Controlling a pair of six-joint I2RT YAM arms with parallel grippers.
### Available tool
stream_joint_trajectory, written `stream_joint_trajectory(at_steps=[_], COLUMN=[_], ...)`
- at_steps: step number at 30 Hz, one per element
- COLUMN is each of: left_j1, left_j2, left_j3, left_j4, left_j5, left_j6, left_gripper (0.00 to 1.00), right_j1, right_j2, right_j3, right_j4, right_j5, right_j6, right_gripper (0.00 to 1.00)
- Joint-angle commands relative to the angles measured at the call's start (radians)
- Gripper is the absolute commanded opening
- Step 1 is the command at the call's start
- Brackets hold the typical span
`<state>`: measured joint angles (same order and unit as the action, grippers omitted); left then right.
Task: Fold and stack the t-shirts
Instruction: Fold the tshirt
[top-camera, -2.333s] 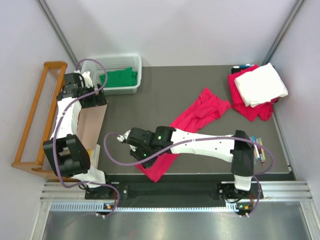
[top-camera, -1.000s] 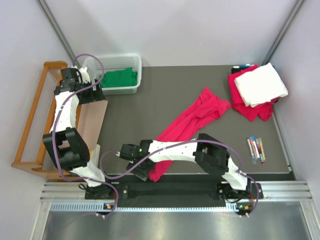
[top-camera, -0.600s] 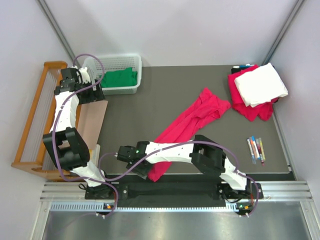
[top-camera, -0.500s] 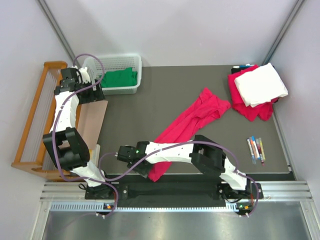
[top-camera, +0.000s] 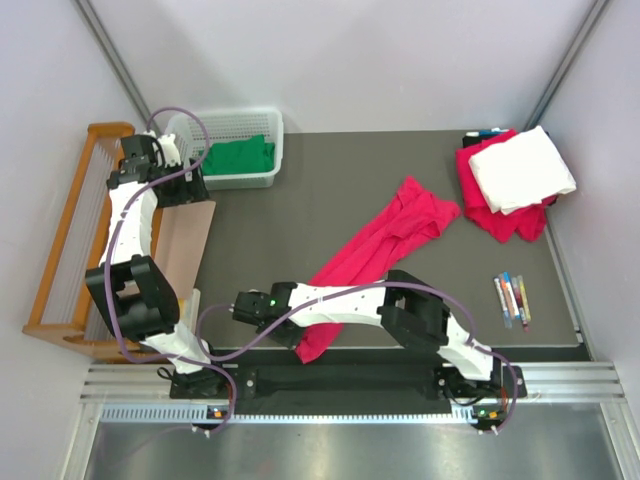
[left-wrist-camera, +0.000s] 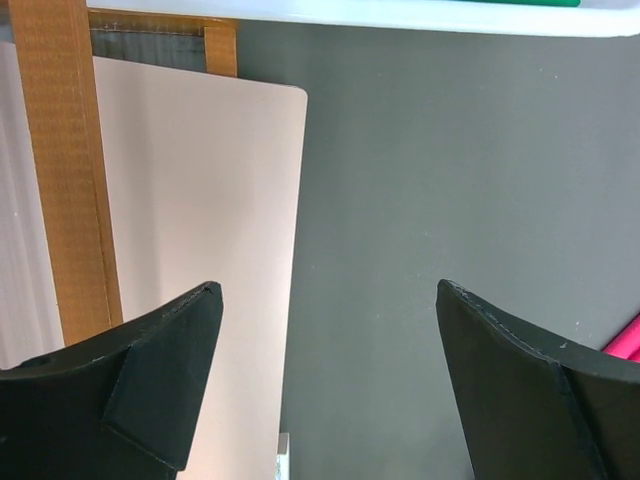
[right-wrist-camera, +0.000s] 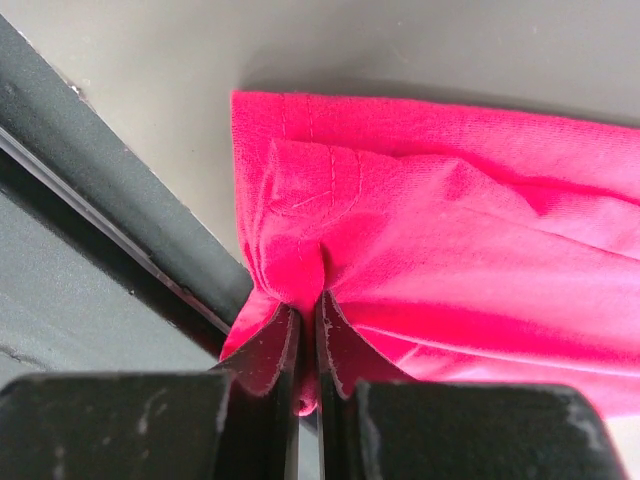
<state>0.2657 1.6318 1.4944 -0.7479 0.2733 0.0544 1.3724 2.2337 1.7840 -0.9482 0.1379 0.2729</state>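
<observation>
Dark grey tabletop (top-camera: 300, 190), pale walls (top-camera: 330, 60) behind and at both sides. Crimson-pink t-shirt (top-camera: 390, 235) lies crumpled in a diagonal strip from centre to the near edge. Right gripper (right-wrist-camera: 305, 335) fingers are pressed together, pinching its hemmed near corner. Left gripper (left-wrist-camera: 327, 290) fingers are spread wide over a pale board (left-wrist-camera: 200, 250) at the left edge. Green t-shirt (top-camera: 238, 155) sits in the white lattice basket (top-camera: 262, 125), far-left corner. White t-shirt (top-camera: 522, 165) lies on crimson cloth (top-camera: 480, 205), far-right corner.

Crimson-pink t-shirt (right-wrist-camera: 470, 260): soft matt knit cloth, stitched hem. Table mat (left-wrist-camera: 450, 150): dark, matt, smooth. Rack (top-camera: 110, 130): varnished wood. Basket (top-camera: 245, 128): white plastic lattice.
</observation>
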Motion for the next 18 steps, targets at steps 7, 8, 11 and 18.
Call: stream_joint_trajectory(at_steps=[7,8,11,18], left_j1=[0.007,0.007,0.009,0.007], left_j2=[-0.01,-0.009,-0.006,0.002], left_j3=[0.081,0.087,0.092,0.096], left_j4=[-0.024,-0.027,-0.025,-0.022], left_j5=[0.015,0.02,0.029,0.052], left_j6=[0.005,0.005,0.004,-0.001], left_gripper=[0.92,0.92,0.92,0.92], right_j1=[-0.003,-0.001,-0.009,-0.048], right_j2=[-0.155,-0.196,-0.271,-0.404], right_j3=[0.017,0.009,-0.001,-0.112], right_j4=[0.04,0.051,0.057,0.138], right_j5=[-0.124,-0.135,-0.164,-0.234], right_j6=[0.051,0.058,0.069,0.094], right_gripper=[0.0,0.0,0.0,0.0])
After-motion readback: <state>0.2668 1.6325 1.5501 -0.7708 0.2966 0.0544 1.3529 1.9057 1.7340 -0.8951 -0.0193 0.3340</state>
